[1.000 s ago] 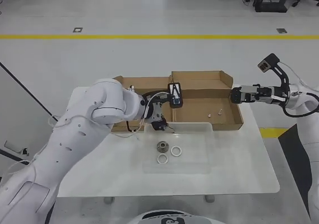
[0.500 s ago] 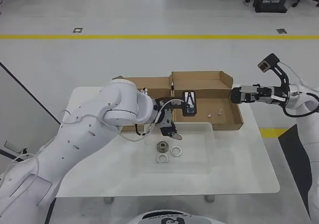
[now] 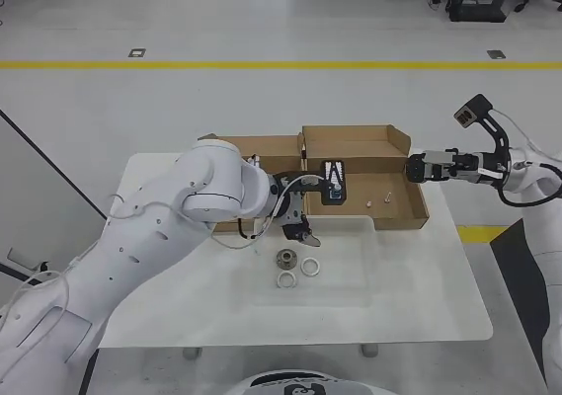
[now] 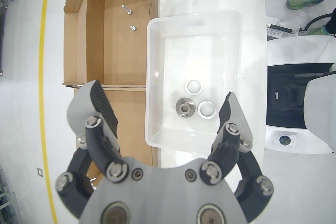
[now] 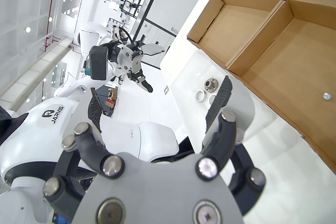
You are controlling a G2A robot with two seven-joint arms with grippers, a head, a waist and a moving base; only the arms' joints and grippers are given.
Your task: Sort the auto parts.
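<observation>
A clear plastic tray [image 3: 355, 286] holds a metal flanged hub [image 3: 285, 260] and two silver rings [image 3: 310, 266] [image 3: 286, 280]. My left gripper [image 3: 300, 233] hovers open and empty over the middle of the tray's far edge. In its wrist view the left gripper [image 4: 162, 93] frames the hub [image 4: 185, 107] and rings [image 4: 194, 86] [image 4: 206, 108] below it. Two bolts [image 4: 127, 9] [image 4: 133, 28] lie in the right cardboard box [image 3: 399, 202]. My right gripper [image 3: 412, 168] stays open at that box's right wall, with nothing in it [image 5: 160, 86].
A second open cardboard box [image 3: 246, 163] adjoins the first on the left, behind the tray. The left arm's wrist camera [image 3: 333, 184] hangs over the left part of the right box. White tabletop [image 3: 429, 286] lies bare right of the tray and along the front edge.
My left gripper shifted right and toward the tray's hub and rings during the first half second, then held still. The right arm has not moved.
</observation>
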